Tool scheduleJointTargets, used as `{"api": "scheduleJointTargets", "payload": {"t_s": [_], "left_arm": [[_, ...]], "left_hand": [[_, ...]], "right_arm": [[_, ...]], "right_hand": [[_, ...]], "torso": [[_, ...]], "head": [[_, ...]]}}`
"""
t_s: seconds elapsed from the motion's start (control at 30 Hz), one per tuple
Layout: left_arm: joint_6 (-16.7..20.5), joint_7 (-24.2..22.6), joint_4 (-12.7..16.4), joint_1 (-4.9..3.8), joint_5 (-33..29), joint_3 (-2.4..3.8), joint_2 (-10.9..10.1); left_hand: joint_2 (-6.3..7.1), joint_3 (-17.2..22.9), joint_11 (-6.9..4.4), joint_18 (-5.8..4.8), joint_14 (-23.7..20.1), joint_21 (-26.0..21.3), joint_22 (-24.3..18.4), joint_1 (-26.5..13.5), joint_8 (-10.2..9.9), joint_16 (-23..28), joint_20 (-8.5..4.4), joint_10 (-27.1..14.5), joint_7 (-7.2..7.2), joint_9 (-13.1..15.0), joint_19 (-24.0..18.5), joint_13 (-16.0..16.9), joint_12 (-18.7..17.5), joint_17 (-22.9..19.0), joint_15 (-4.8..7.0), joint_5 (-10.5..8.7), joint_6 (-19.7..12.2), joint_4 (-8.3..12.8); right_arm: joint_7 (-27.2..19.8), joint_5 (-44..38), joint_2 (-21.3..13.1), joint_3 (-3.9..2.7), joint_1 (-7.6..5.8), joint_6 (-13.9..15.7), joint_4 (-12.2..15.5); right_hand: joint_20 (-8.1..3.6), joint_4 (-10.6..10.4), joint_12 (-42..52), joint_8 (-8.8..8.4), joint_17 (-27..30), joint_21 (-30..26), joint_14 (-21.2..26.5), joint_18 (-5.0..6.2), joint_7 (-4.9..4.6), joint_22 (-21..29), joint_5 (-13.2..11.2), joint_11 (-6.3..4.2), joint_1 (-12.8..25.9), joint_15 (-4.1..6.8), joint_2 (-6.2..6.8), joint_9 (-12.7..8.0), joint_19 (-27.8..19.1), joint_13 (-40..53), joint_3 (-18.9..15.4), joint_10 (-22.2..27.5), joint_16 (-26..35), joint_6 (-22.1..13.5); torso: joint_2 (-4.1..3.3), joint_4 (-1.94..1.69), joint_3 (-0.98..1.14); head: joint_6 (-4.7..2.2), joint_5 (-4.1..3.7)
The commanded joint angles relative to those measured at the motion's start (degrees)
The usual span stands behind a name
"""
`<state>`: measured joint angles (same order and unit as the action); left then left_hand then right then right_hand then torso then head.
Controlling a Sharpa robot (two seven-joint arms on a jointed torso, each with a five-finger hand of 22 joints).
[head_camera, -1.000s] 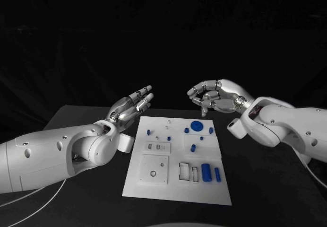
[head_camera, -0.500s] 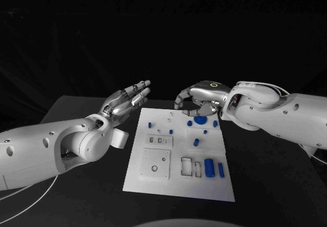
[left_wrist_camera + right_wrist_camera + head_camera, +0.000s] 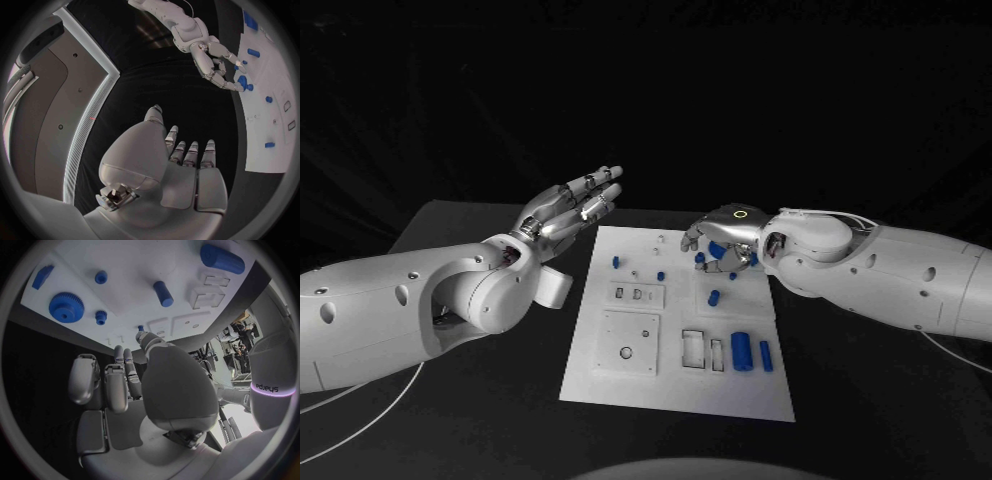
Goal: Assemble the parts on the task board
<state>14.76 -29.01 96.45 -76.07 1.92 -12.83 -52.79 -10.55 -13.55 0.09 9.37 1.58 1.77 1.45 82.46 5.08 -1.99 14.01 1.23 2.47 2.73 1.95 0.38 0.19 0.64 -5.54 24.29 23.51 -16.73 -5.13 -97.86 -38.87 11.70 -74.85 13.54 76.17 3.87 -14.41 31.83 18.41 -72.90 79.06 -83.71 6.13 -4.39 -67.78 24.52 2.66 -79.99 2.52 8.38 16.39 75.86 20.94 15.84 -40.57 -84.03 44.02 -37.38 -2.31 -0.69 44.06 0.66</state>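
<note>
I see the task board (image 3: 678, 390), a flat matte white rectangular plate, lying mid-table on the black table (image 3: 473, 400). My right hand (image 3: 721, 240), silver metal, hangs palm-down over the board's far end at about 1 o'clock from board centre. Its fingers are curled in loosely with nothing visible between them; the right wrist view (image 3: 125, 385) shows them bent, empty, above the plate. Just beside them sits the toothed blue gear (image 3: 66, 306), round and ridged at the rim, with a small blue knob (image 3: 100, 316) next to it. A short smooth blue peg (image 3: 714, 297) lies near board centre. At the near end, about 5 o'clock, a thick blue cylinder (image 3: 740, 351) lies beside a slimmer blue bar (image 3: 766, 355), next to rectangular cut-outs. My left hand (image 3: 571, 215) is off the board at 10 o'clock, raised, palm facing inward, fingers straight and apart, holding nothing (image 3: 169, 175).
</note>
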Motion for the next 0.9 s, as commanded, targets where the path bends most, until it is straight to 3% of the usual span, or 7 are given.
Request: {"api": "scheduleJointTargets", "payload": {"t_s": [0.03,0.27,0.37,0.47,0.7,0.9], "left_arm": [[-2.00,-0.31,-0.60,-0.07,1.44,0.03,0.51],[-2.44,-0.27,-1.30,0.01,2.41,0.00,1.04],[-2.24,-0.36,-1.55,0.08,2.66,-0.02,1.27],[-2.06,-0.39,-1.76,0.12,2.78,-0.03,1.39],[-1.94,0.04,-1.76,0.14,2.86,-0.04,1.25],[-2.34,0.68,-1.82,0.15,2.87,-0.05,1.27]], "left_hand": [[-0.05,0.14,-0.15,0.99,-0.23,0.35,-0.35,0.66,0.37,0.04,0.36,-0.40,0.02,0.05,0.25,-0.11,0.05,0.00,-0.30,0.34,0.52,0.17],[-0.20,0.20,-0.22,0.98,-0.42,0.39,-0.35,0.95,0.58,0.24,0.39,-0.53,-0.04,0.08,0.28,-0.15,0.02,-0.06,0.05,0.62,0.79,0.19],[-0.34,0.21,0.06,0.94,-1.00,0.32,-0.40,1.45,0.89,0.93,0.26,-0.69,0.15,0.08,0.18,-0.19,-0.02,-0.27,1.86,0.84,0.87,0.18],[-0.43,0.15,0.46,0.92,-1.31,0.22,-0.46,1.68,1.09,1.36,0.10,-0.79,0.43,0.09,0.04,-0.23,-0.05,-0.41,3.19,0.96,0.85,0.17],[-0.66,0.25,0.83,0.92,-1.34,0.24,-0.46,1.96,1.38,1.37,0.03,-0.77,0.72,0.15,0.03,-0.22,-0.04,-0.41,3.54,1.20,1.31,0.22],[-0.83,0.43,1.17,0.92,-1.30,0.27,-0.45,2.41,1.63,1.28,0.05,-0.66,1.02,0.20,0.06,-0.18,-0.01,-0.37,3.40,1.45,1.68,0.34]], "right_arm": [[0.87,-1.09,0.52,-0.02,0.82,1.73,-1.66],[1.37,-1.07,1.47,-0.03,1.67,1.73,-4.94],[1.62,-1.02,1.88,-0.03,1.84,1.96,-6.24],[1.57,-0.91,2.41,-0.03,2.16,2.72,-7.59],[0.93,-0.08,3.89,-0.03,3.63,7.41,-10.16],[1.75,0.09,4.82,-0.03,4.06,7.77,-11.67]], "right_hand": [[-0.06,0.45,-2.63,-2.25,0.11,0.16,-0.15,-0.99,-0.11,-0.55,0.06,-0.08,0.58,0.07,0.25,-1.09,0.54,-1.19,0.83,-2.02,0.21,2.23],[0.11,2.16,-5.64,-3.32,1.71,-0.93,0.66,-0.63,0.43,0.72,1.04,0.08,-0.19,-0.18,0.25,-0.93,-0.60,-2.07,1.42,-1.71,1.03,4.66],[0.19,3.15,-6.81,-3.66,2.48,-1.54,1.12,-0.45,1.06,1.40,2.76,0.11,-0.45,-0.25,-0.03,-0.37,-1.27,-2.21,1.73,-1.29,1.40,5.39],[0.20,3.63,-7.76,-4.55,4.06,-2.54,2.00,-0.12,0.94,2.73,3.29,0.02,-0.20,-0.23,-0.22,-0.25,-2.39,-2.23,1.81,-0.10,2.15,4.79],[0.35,3.85,-8.10,-5.36,3.77,-2.69,1.97,-0.16,1.56,2.60,2.85,0.39,0.39,-0.45,-0.84,-0.06,-2.43,-1.92,1.82,0.43,2.05,4.52],[0.49,4.38,-8.37,-5.92,4.39,-3.23,2.34,0.01,2.07,3.25,2.29,0.67,0.48,-0.64,-1.08,0.11,-2.98,-1.64,1.81,1.19,2.31,4.40]], "torso": [[0.20,-0.05,-0.08],[0.25,-0.11,-0.09],[0.27,-0.11,-0.06],[0.30,-0.12,-0.08],[0.30,-0.16,-0.01],[0.41,-0.09,-0.09]], "head": [[-0.25,-0.03],[-0.43,-0.22],[-0.55,-0.05],[-0.64,-0.07],[-0.54,0.09],[-0.52,0.09]]}}
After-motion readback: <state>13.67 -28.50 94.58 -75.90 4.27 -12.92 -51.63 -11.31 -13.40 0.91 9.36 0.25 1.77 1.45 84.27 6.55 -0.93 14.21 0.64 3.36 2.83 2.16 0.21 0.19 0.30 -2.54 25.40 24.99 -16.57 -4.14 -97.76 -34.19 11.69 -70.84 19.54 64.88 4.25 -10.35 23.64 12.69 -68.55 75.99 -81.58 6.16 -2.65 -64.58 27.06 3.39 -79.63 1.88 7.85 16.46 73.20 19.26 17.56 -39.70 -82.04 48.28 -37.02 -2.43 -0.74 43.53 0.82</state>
